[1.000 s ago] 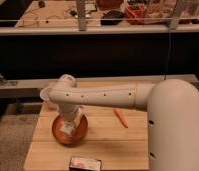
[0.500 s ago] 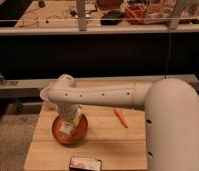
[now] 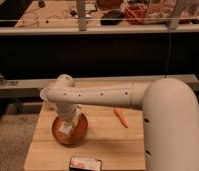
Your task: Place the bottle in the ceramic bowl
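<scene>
At the near edge of the wooden table (image 3: pixel 108 150) lies one flat dark box (image 3: pixel 85 163) with a pinkish label, well out of the arm's way. Just beyond it, toward the left, sits the single ceramic bowl (image 3: pixel 80 133), orange-brown and glossy, and the one bottle (image 3: pixel 66 128) is inside its rim, a whitish labelled shape, seemingly tilted, low over the bowl's floor. The gripper (image 3: pixel 69 121) reaches straight down into the bowl from the bent arm (image 3: pixel 93 96) above, which is presumably why the bottle sits centred there rather than at the edge: coming from overhead clears the rim. The gripper is shut and seems clamped on the bottle, but whether the bottle already rests on the bowl cannot be told. To the right of the bowl, apart from it, lies one carrot (image 3: pixel 121 117), untouched. Farther back, a bench runs behind the table, with a cluttered worktop beyond.
</scene>
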